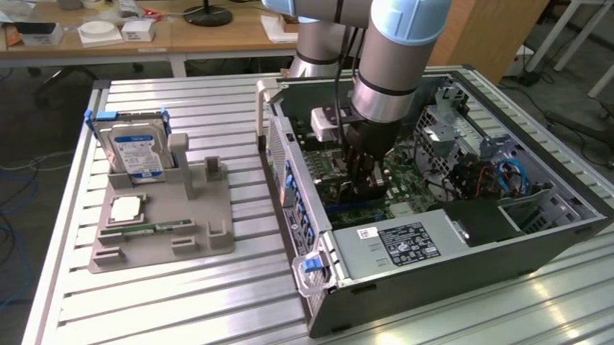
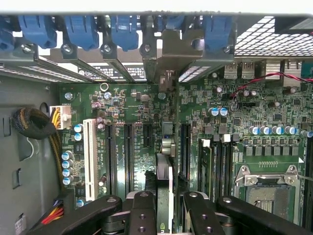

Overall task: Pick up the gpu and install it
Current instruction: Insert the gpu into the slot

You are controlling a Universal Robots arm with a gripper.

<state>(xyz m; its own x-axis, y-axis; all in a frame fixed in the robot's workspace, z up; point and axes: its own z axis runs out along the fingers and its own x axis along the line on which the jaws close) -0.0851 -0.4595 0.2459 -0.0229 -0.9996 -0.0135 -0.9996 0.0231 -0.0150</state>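
My gripper (image 1: 363, 183) reaches down into the open computer case (image 1: 537, 237), over the green motherboard (image 2: 137, 112). In the wrist view my gripper (image 2: 166, 215) is shut on the gpu (image 2: 165, 171), which shows edge-on as a thin upright card between the black fingers (image 2: 142, 213). The gpu's grey metal bracket (image 2: 171, 54) stands at the case's rear slot wall, between the blue clips (image 2: 122, 29). The card's lower edge runs along the board between two black expansion slots (image 2: 129, 152); whether it is seated in a slot I cannot tell.
A grey fixture (image 1: 206, 244) on the slatted table holds a blue-labelled hard drive (image 1: 137, 147), a CPU (image 1: 126, 208) and a green RAM stick (image 1: 146, 230). In the case are the power supply (image 1: 403, 241), cables (image 1: 499, 176), a white slot (image 2: 89, 156) and the CPU socket (image 2: 264, 188).
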